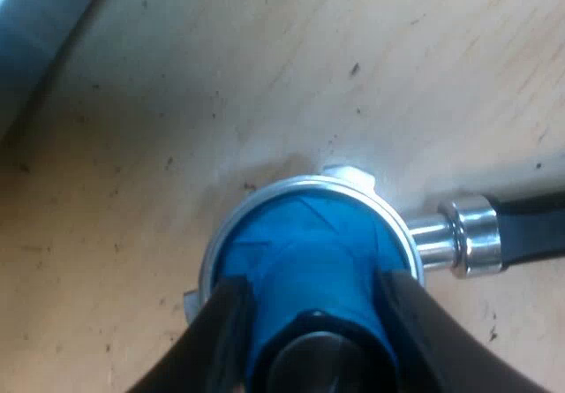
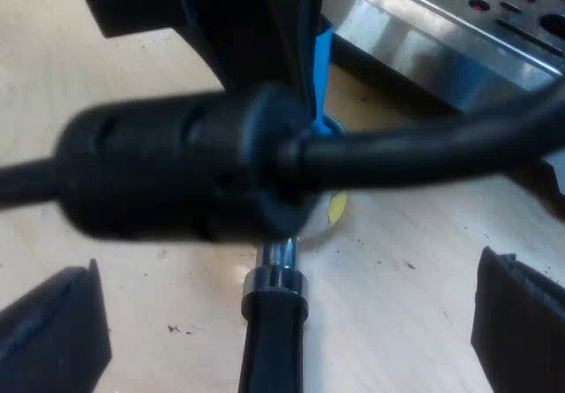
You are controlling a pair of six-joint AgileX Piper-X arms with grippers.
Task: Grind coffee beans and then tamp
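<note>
Tamping is in hand: my left gripper (image 1: pixel 313 291) is clamping the blue tamper (image 1: pixel 300 243) seated in the metal holder (image 1: pixel 459 234) on the wooden table (image 1: pixel 265 75), while my right gripper (image 2: pixel 282 322) is hovering wide apart over its dark handle (image 2: pixel 272 362), likely needing to steady it for a level press

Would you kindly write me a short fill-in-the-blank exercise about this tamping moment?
The left pincer is shut on the ____ tamper.
The tamper's base sits inside the metal ____, which lies on the table.
The right pincer hangs ____ over the dark handle.
Missing words: blue; holder; open.
</note>
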